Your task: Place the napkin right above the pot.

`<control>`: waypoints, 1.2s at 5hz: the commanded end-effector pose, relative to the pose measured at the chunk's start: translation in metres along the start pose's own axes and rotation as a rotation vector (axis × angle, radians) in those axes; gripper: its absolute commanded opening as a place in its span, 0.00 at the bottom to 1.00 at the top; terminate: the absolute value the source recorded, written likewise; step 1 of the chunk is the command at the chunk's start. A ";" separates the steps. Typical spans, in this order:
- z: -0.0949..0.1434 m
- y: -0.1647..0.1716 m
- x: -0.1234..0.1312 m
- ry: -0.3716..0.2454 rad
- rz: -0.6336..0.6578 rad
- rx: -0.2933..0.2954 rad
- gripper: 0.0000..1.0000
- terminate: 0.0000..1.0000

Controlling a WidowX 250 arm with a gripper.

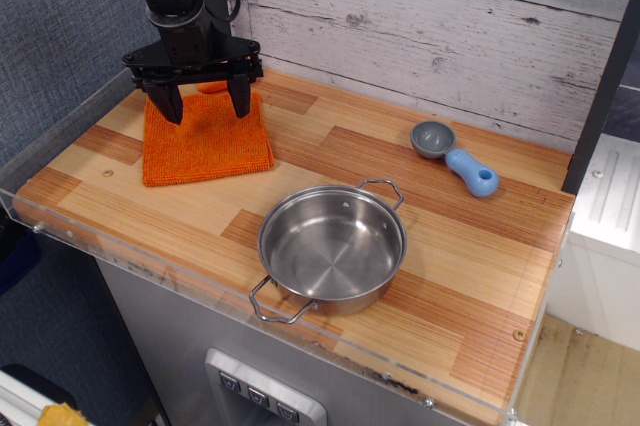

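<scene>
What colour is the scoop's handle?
Light blue, with a grey bowl; the scoop shows clearly in the observation.image view.

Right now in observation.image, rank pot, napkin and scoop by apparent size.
1. The pot, counting its loop handles, though it sits nearer the camera.
2. The napkin: close to the pot in width, and its far edge is partly hidden by the gripper, so this order is unsure.
3. The scoop, clearly smallest.

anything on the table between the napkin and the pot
No. In the observation.image view, only bare wood tabletop separates the napkin from the pot. The scoop lies off to the side, not between them.
</scene>
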State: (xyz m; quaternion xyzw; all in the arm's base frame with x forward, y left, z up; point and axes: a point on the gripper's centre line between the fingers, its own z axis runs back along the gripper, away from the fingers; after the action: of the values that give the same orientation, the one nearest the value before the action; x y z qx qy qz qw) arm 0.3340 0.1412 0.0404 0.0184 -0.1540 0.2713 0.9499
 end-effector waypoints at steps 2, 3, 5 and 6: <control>-0.010 0.005 -0.005 0.030 0.000 0.029 1.00 0.00; -0.016 0.007 -0.009 0.061 0.019 0.005 1.00 0.00; -0.006 -0.009 -0.023 0.083 0.012 -0.033 1.00 0.00; 0.001 -0.020 -0.034 0.089 -0.010 -0.048 1.00 0.00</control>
State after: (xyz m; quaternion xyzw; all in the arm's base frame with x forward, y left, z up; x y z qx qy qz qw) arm 0.3169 0.1041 0.0131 -0.0180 -0.0911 0.2635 0.9602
